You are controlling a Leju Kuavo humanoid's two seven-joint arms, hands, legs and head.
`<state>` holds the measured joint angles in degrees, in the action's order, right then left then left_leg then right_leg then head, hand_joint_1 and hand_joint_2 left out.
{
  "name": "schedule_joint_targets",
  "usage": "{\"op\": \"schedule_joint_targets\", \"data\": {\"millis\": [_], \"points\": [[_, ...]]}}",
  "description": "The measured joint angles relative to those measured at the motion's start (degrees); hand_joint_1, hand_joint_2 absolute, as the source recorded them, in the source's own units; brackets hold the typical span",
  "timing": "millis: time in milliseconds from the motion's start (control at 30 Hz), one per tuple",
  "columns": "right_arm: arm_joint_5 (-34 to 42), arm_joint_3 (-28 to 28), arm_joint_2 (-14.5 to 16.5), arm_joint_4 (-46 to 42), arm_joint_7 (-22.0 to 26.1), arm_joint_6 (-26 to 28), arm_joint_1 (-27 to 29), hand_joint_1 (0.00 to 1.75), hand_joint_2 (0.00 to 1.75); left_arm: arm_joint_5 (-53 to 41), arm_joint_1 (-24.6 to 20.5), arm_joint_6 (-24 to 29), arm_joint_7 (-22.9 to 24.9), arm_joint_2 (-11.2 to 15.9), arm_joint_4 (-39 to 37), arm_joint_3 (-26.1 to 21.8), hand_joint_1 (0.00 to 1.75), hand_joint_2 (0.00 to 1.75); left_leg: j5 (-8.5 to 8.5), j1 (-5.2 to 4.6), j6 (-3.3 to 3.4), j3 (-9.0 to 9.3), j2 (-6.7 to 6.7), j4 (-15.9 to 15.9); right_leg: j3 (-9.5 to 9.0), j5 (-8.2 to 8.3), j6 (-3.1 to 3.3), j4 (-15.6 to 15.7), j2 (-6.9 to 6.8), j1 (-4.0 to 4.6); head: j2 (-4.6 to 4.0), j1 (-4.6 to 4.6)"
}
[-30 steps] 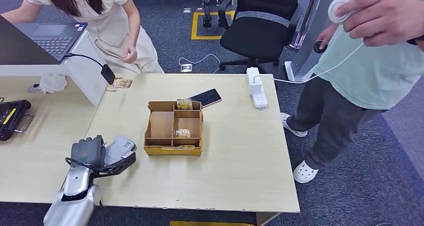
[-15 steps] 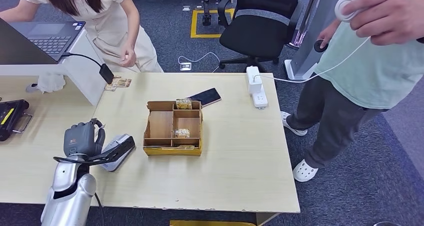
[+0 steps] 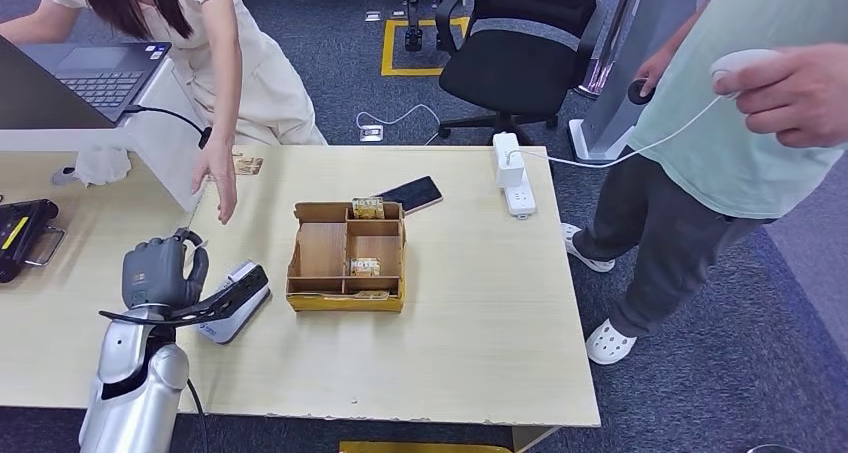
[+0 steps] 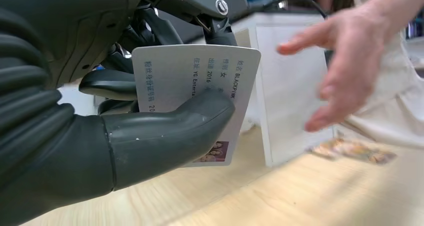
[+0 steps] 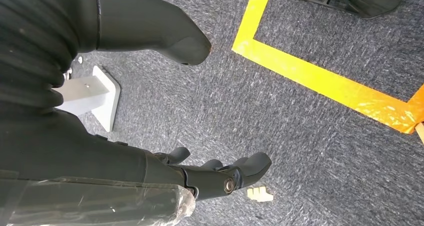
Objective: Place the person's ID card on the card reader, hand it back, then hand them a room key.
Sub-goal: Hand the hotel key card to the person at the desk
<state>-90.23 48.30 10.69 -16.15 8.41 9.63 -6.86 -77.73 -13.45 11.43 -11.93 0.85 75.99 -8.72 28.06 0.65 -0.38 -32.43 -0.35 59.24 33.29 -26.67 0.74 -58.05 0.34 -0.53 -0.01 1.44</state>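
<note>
Above the table (image 3: 480, 303), left hand (image 3: 155, 273) clamped on ID card (image 4: 200, 86); right hand (image 5: 210, 178) empty, fingers apart.

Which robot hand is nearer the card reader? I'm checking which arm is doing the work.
Left. The left hand, holding the ID card, is just beside the card reader; the right hand hangs over the floor.

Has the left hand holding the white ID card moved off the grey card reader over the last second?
Yes. The left hand, gripping the white ID card, has risen and is now held up beside the grey card reader.
</note>
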Motion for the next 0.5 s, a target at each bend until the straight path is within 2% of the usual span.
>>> {"op": "schedule_joint_targets", "data": {"millis": [167, 367, 500], "points": [[0.09, 0.0, 0.0, 0.0, 0.42, 0.0, 0.02, 0.0, 1.75, 8.47, 2.74, -5.98, -3.69, 1.16, 0.05, 0.01, 1.75, 1.75, 0.01, 0.0, 0.0, -0.04, 0.05, -0.01, 0.05, -0.01, 0.0, 0.0, 0.07, 0.0, 0.0, -0.01], [0.69, 0.04, -0.12, 0.02, 1.01, 0.08, 0.38, 0.0, 1.75, 16.59, 10.98, -9.32, -7.23, 4.24, 0.71, 0.02, 1.75, 1.75, 0.07, 0.0, 0.01, -0.07, 0.17, -0.02, 0.15, -0.05, 0.02, 0.0, 0.2, 0.0, 0.0, 0.0], [0.63, 0.04, -0.19, 0.02, 1.03, 0.07, 0.4, 0.0, 1.75, 19.69, 14.73, -11.41, -8.26, 5.7, 2.33, 0.02, 1.75, 1.75, 0.1, 0.0, 0.02, -0.09, 0.15, -0.03, 0.12, -0.06, 0.01, 0.0, 0.17, 0.0, 0.0, 0.0]]}}
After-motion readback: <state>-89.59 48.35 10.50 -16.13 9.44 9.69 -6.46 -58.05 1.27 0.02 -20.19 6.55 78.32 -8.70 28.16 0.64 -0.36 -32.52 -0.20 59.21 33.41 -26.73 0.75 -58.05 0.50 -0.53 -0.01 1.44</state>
